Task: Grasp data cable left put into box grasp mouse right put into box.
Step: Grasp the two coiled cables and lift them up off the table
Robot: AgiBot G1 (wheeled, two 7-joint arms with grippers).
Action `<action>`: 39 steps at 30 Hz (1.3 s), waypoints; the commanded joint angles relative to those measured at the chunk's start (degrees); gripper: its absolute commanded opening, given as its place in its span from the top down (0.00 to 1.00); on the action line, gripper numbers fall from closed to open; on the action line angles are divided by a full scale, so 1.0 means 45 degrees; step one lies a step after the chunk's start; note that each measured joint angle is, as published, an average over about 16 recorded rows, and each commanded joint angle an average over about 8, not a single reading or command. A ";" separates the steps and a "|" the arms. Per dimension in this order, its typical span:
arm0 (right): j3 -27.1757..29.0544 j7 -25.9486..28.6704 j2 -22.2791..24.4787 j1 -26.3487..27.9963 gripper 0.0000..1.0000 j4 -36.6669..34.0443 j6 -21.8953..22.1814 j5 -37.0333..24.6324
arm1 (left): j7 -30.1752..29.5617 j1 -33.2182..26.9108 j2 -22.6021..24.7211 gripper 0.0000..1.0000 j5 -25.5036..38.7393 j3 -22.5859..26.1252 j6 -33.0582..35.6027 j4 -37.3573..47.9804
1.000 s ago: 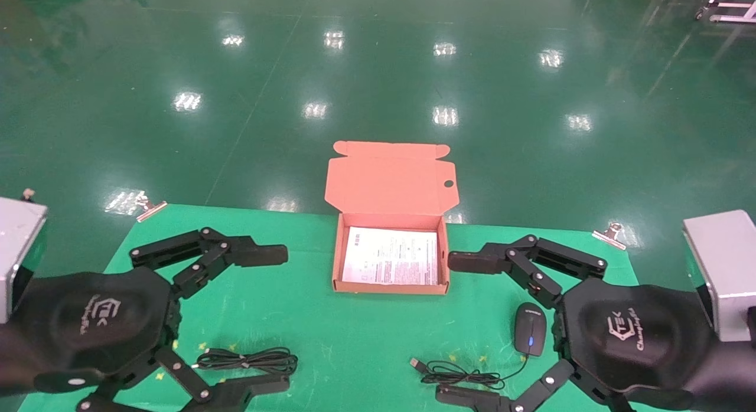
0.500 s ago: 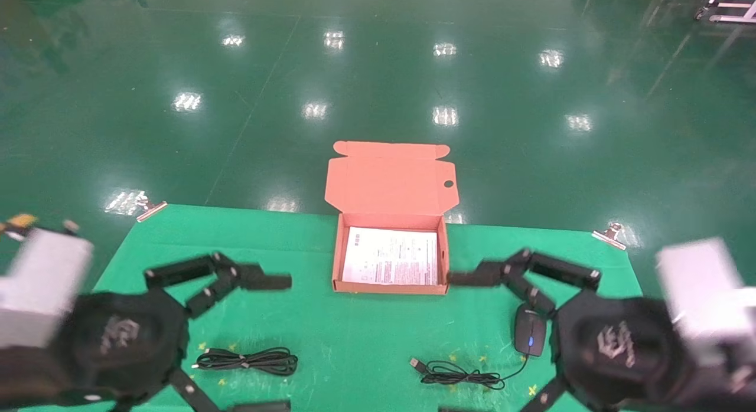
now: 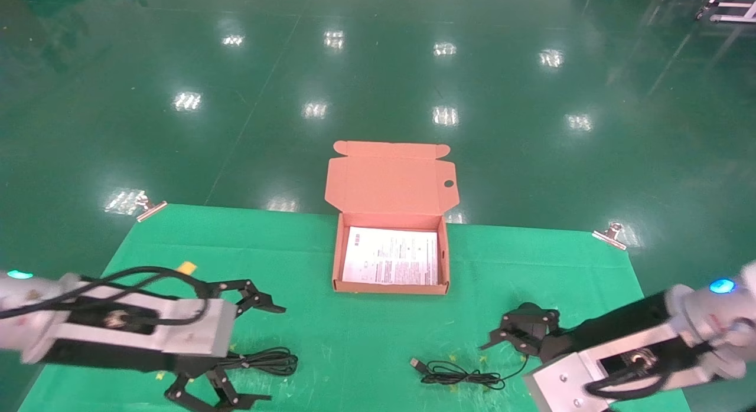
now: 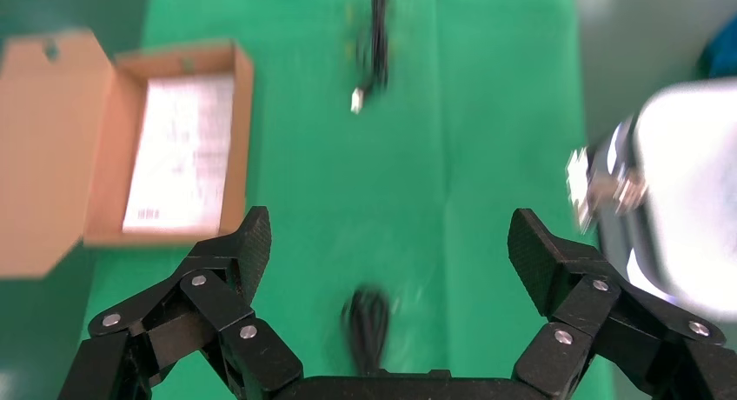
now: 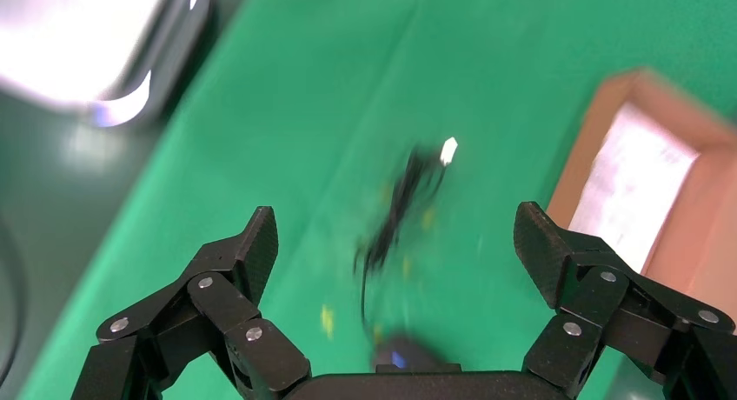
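Observation:
The data cable (image 3: 260, 360), a flat black coil, lies on the green cloth at the front left. My left gripper (image 3: 267, 353) hangs open over its left end, one finger on each side; its blurred end (image 4: 367, 326) shows close to the palm of that gripper (image 4: 389, 239). The mouse (image 5: 404, 356) with its blue light sits near the palm of my open right gripper (image 5: 395, 243). In the head view the right gripper (image 3: 514, 336) hides the mouse. Its cord (image 3: 458, 375) trails left to a USB plug (image 3: 415, 362). The open box (image 3: 390, 289) stands mid-table with a white sheet inside.
The box lid (image 3: 390, 179) leans back over the table's far edge. Metal clips (image 3: 150, 208) (image 3: 608, 235) pin the cloth's far corners. The green cloth (image 3: 354, 335) lies between cable and cord. My own white body shows in the left wrist view.
Both arms have dropped from close under the head camera toward the table and turned their wrists. The left gripper now straddles the data cable; the right one covers the mouse.

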 commanded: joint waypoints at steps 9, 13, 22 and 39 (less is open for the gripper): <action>-0.2836 -0.0018 -0.0983 0.0860 0.00 -0.0093 0.0724 -0.2593 | -0.0366 -0.0675 0.1484 0.00 0.4088 0.1943 -0.0451 0.0086; -0.3103 0.0329 -0.1103 0.0392 0.00 -0.0135 0.1532 -0.3387 | -0.0729 -0.0428 0.1934 0.00 0.5195 0.2430 -0.0809 0.0350; -0.3320 0.1516 -0.1329 -0.0936 0.00 -0.0583 0.3512 -0.4687 | -0.1542 0.0002 0.2934 0.00 0.6443 0.2887 -0.1710 0.2376; -0.3186 0.1987 -0.3071 -0.1811 0.00 -0.4570 0.5396 -0.4651 | -0.1434 -0.0430 0.4588 0.00 0.6455 0.2627 -0.3337 0.7520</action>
